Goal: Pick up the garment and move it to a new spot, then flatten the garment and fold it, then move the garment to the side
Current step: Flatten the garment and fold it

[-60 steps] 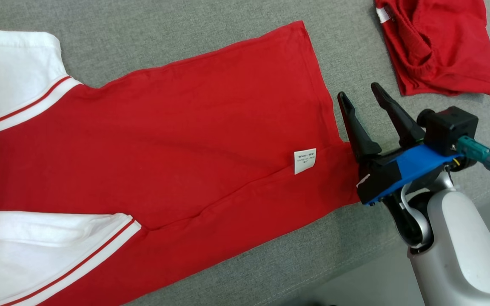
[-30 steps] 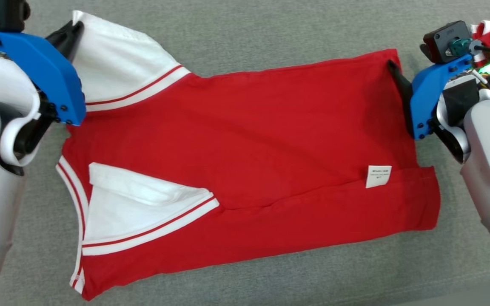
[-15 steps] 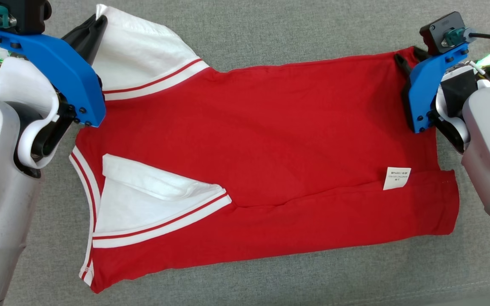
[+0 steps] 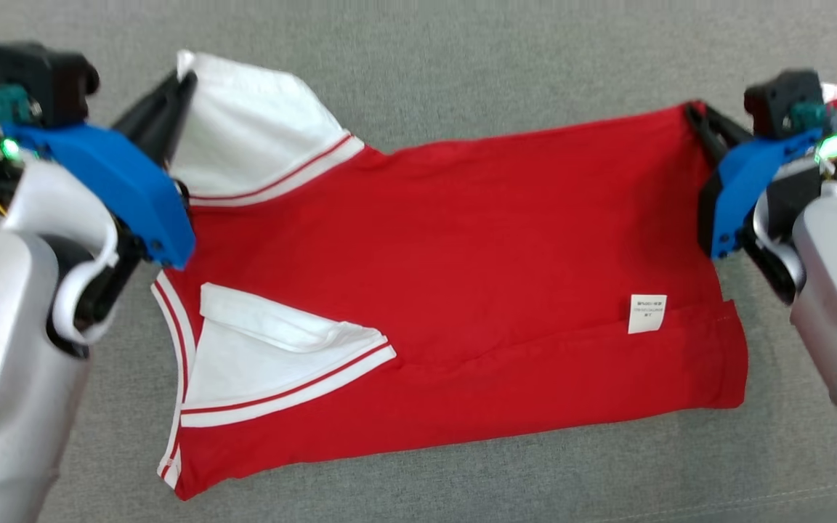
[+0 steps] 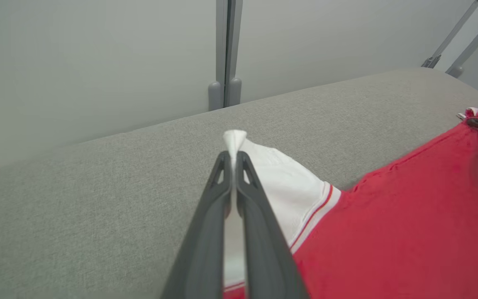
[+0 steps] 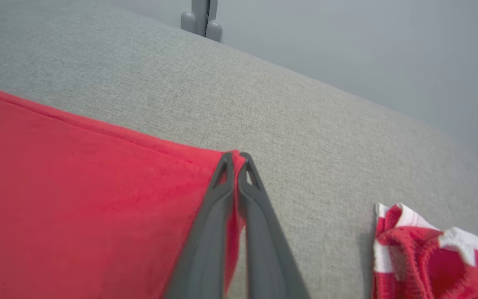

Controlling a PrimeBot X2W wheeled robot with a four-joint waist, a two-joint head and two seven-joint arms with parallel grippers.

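Our right gripper (image 6: 235, 160) has just snapped shut. A second ago its two fingers stood wide apart beside the red corner. Now they pinch that corner tight, with a bit of red cloth squeezed between them. The corner is on the far edge of the garment (image 4: 462, 254), past the white label (image 4: 647, 313) and at the same end as the label.

Our left gripper (image 5: 232, 157) is shut too, having closed a moment earlier. It holds the tip of the white sleeve (image 4: 259, 123), and a small point of white cloth pokes out past the fingertips. That sleeve is a long way from the label, at the other end of the garment, also on the far edge.

So now we hold both far corners. The red edge between them looks pulled nearly straight.

The rest of the garment lies spread on the grey cushion (image 4: 462, 58). Right by the label, one red layer ends and another shows from under it on the near side. A second white sleeve (image 4: 273, 356) is folded in over the red, well away from the label and toward the left gripper.

A red and white bundle (image 6: 430, 253) sits on the cushion beyond the right gripper, farther from the label and apart from our garment.

We think the flattening is mostly done and a fold comes next. With both corners held, we can lift the far edge and bring it over toward the label side. The pinches are small, so the cloth could slip if we pull hard.
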